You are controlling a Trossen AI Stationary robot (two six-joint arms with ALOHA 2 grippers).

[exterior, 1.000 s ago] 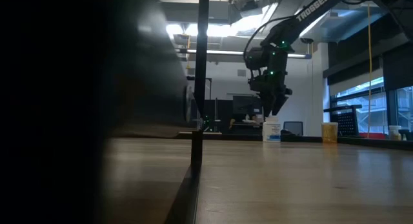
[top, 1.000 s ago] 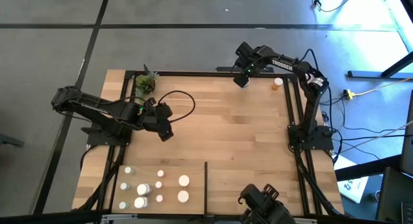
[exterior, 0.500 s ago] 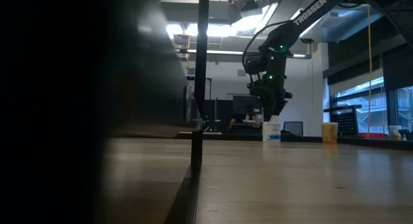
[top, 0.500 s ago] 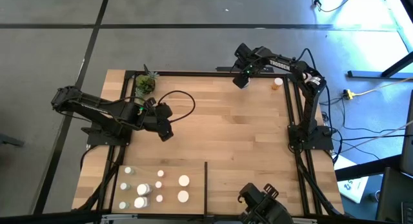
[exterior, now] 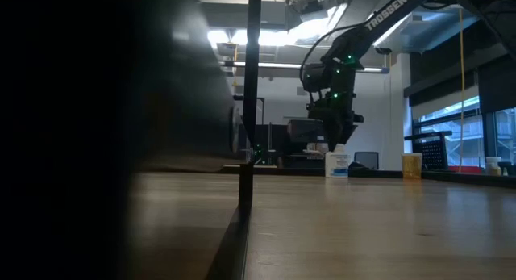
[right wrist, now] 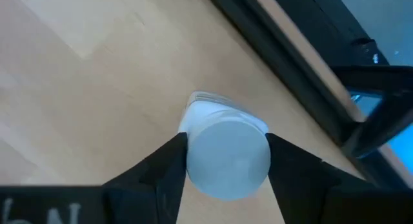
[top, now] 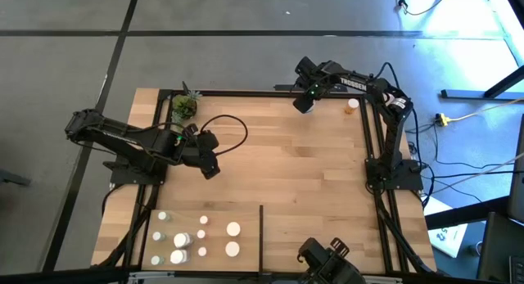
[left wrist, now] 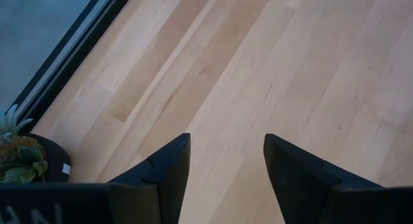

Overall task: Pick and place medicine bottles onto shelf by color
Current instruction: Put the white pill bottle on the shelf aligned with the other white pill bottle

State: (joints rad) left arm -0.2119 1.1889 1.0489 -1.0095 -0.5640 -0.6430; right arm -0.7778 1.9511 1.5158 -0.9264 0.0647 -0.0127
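Observation:
My right gripper (top: 304, 104) is open at the table's far edge, lowered over a white bottle (exterior: 337, 162) that stands upright on the wood. Its fingers stand on either side of the bottle's white cap (right wrist: 227, 153). An orange bottle (top: 352, 105) stands to the right of it by the far bar. Several white and pale green bottles (top: 190, 239) stand at the near left, left of the thin black divider (top: 261, 227). My left gripper (top: 211, 168) is open and empty over bare wood (left wrist: 226, 88) at the left. My right gripper's fingers (right wrist: 169, 161) come from above, pointing down, and stand close against both sides of the white bottle's cap (right wrist: 227, 153). I cannot tell whether they touch it. The bottle stands on the table.
A small green potted plant (top: 185, 106) stands at the far left corner, near my left arm. Black metal bars (top: 246, 94) frame the wood. A black upright post (exterior: 252, 94) shows in the low view. Bare wood lies across the middle (top: 295, 169).
My right gripper has gone down and slightly toward the table's left, so that its fingers now stand around the white bottle's cap. The bottle stays on the table.

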